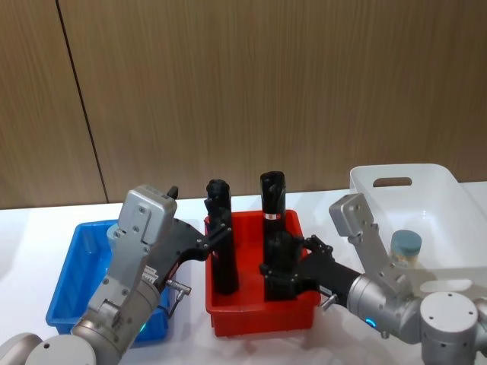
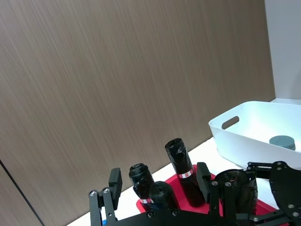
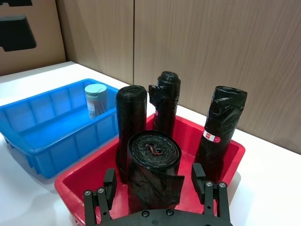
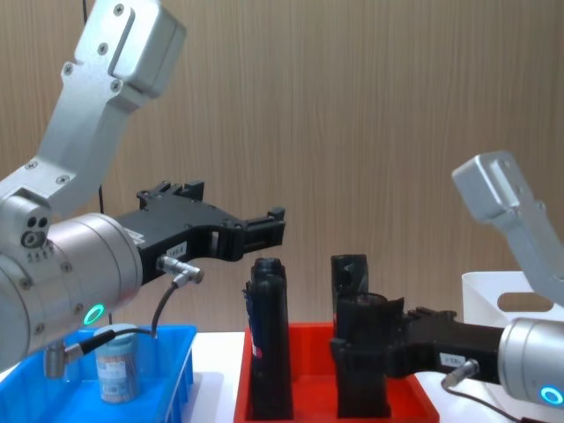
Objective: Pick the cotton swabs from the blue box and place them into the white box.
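I see three bins in a row on the white table [image 1: 23, 228]: the blue box [image 1: 72, 266] on my left, a red tray [image 1: 259, 315] in the middle, the white box [image 1: 449, 194] on my right.

One jar of cotton swabs [image 4: 116, 366] stands upright in the blue box, pale lid up; in the right wrist view it sits near the box's far wall. A second jar [image 1: 405, 249] stands upright inside the white box, its pale blue lid showing above the wall.

The red tray holds four black rolls [image 3: 153, 174], all upright and close together.

Left gripper [image 1: 219, 230]: raised above the gap between the blue box and the red tray, reaching toward the tray. From the chest camera it hangs well above the jar in the blue box, level with the tops of the rolls. Its fingers [image 2: 115, 181] stand apart with nothing between them.

Right gripper [image 3: 156, 181]: low over the red tray's near right part, reaching in from the white box side. Its fingers [image 3: 198, 174] are apart, one on either side of the nearest black roll. I cannot tell whether they touch the roll; a thin gap seems to show on each side in the right wrist view.

Neither gripper touches a jar.
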### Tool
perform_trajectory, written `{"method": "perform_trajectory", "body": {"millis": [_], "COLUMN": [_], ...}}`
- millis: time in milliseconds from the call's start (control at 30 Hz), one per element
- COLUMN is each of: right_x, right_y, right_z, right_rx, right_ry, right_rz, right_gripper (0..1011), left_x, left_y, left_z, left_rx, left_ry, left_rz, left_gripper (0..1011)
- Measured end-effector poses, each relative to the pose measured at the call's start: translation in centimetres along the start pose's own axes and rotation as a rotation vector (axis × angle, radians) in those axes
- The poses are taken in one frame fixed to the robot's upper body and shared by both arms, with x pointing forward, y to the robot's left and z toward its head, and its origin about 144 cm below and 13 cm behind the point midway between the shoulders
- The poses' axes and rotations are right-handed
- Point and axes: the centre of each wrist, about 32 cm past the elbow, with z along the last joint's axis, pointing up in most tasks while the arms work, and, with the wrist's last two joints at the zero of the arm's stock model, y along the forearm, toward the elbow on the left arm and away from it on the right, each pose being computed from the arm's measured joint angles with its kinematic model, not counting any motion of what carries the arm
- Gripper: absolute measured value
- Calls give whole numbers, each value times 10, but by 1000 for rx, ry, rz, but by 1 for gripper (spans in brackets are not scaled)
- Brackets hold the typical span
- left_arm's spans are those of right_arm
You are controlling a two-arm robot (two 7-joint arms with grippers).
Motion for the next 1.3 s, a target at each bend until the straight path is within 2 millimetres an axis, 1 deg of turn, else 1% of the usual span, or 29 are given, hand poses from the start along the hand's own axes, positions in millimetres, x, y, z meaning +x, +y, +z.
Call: {"method": "perform_trajectory", "body": {"millis": [100,167,200,267,333,367,400,533,567,667,733,1100,1300], "right_x": [0,0,-1,-1,-1,-1,-1,-1,-1,-1,-2,-2,-2], "right_y": [3,5,6,7,9,10,11,12,13,14,14,13,9], "right_z": [1,1,1,1,2,2,2,3,3,4,4,9,17], "right_rx": [0,0,-2,-3,-4,-4,-4,-5,-4,-3,-3,16,46], "right_ry": [-1,-3,-4,-5,-4,-4,-4,-5,-5,-5,-6,-3,5], "right_rz": [-2,-4,-4,-6,-9,-9,-11,-14,-14,-15,-16,-23,-37], "right_gripper": [1000,970,931,907,838,822,766,688,630,567,547,506,506], "left_x": [0,0,0,0,0,0,0,0,0,0,0,0,0], "left_y": [0,0,0,0,0,0,0,0,0,0,0,0,0], "left_z": [0,0,0,0,0,0,0,0,0,0,0,0,0], "left_rx": [0,0,0,0,0,0,0,0,0,0,0,0,0], "left_ry": [0,0,0,0,0,0,0,0,0,0,0,0,0], "left_rz": [0,0,0,0,0,0,0,0,0,0,0,0,0], "left_gripper": [1004,1004,1004,1004,1004,1004,1004,1004,1004,1004,1004,1004,1004]}}
